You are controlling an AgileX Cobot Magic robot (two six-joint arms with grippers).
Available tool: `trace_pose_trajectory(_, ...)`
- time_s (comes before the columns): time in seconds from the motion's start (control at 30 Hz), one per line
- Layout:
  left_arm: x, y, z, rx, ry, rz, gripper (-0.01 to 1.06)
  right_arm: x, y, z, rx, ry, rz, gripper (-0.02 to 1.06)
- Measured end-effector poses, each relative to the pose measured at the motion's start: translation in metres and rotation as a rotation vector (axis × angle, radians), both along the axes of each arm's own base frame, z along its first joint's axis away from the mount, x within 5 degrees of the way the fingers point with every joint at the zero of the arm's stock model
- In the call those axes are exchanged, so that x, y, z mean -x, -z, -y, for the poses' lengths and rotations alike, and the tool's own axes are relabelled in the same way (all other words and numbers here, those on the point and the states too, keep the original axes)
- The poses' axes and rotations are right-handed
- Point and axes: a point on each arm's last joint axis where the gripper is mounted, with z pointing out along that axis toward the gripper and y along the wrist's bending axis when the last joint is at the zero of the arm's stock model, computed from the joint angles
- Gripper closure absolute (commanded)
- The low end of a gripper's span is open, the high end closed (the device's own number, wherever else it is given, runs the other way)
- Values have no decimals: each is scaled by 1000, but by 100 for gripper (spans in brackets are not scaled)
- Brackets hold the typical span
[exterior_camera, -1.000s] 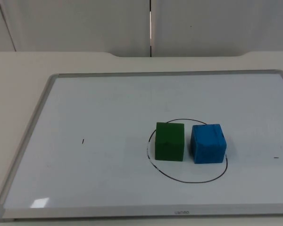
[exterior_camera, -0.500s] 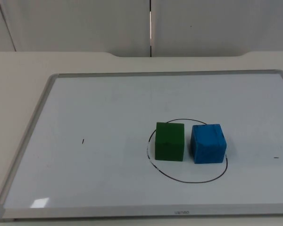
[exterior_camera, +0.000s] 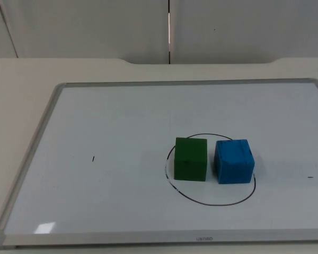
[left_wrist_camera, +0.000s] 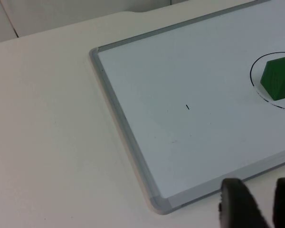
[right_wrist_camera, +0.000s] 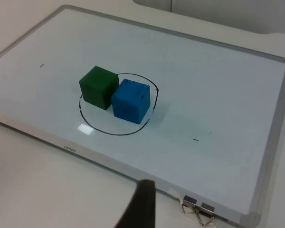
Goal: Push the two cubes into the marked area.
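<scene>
Sitting side by side inside the black circle [exterior_camera: 211,168] drawn on the whiteboard [exterior_camera: 122,116], the green cube [exterior_camera: 191,159] and the blue cube [exterior_camera: 233,161] are close together with a thin gap between them in the top view. The green one is on the left of that view, the blue one on the right. The blue cube's outer edge reaches the circle's line on its right side, and the green cube's left edge stands just inside the line. From the right wrist view the two cubes look to be touching at one corner, the green cube [right_wrist_camera: 99,87] farther off and the blue cube [right_wrist_camera: 130,100] nearer, both within the ring [right_wrist_camera: 118,104].

The whiteboard lies flat on the pale worktop [exterior_camera: 21,74], its grey frame running round it. Two metal clips [right_wrist_camera: 198,210] sit at its near edge in the right wrist view.

The left gripper [left_wrist_camera: 256,204] waits off the board's corner above the worktop, its jaws apart with a clear gap between the two black fingertips. The right gripper [right_wrist_camera: 141,204] hangs over the worktop just off the board's near edge, and whether its jaws are apart or together I cannot tell.
</scene>
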Motion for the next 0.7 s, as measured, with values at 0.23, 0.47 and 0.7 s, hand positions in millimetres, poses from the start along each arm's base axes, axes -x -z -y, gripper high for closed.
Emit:
trace_pose_trajectory(0.23, 0, 0, 0, 0, 0, 0, 13, 0, 0, 0, 0, 0, 0, 3)
trace_pose_trajectory(0.47, 0, 0, 0, 0, 0, 0, 10, 0, 0, 0, 0, 0, 0, -1)
trace_pose_trajectory(0.7, 0, 0, 0, 0, 0, 0, 8, 0, 0, 0, -1, 1, 0, -1)
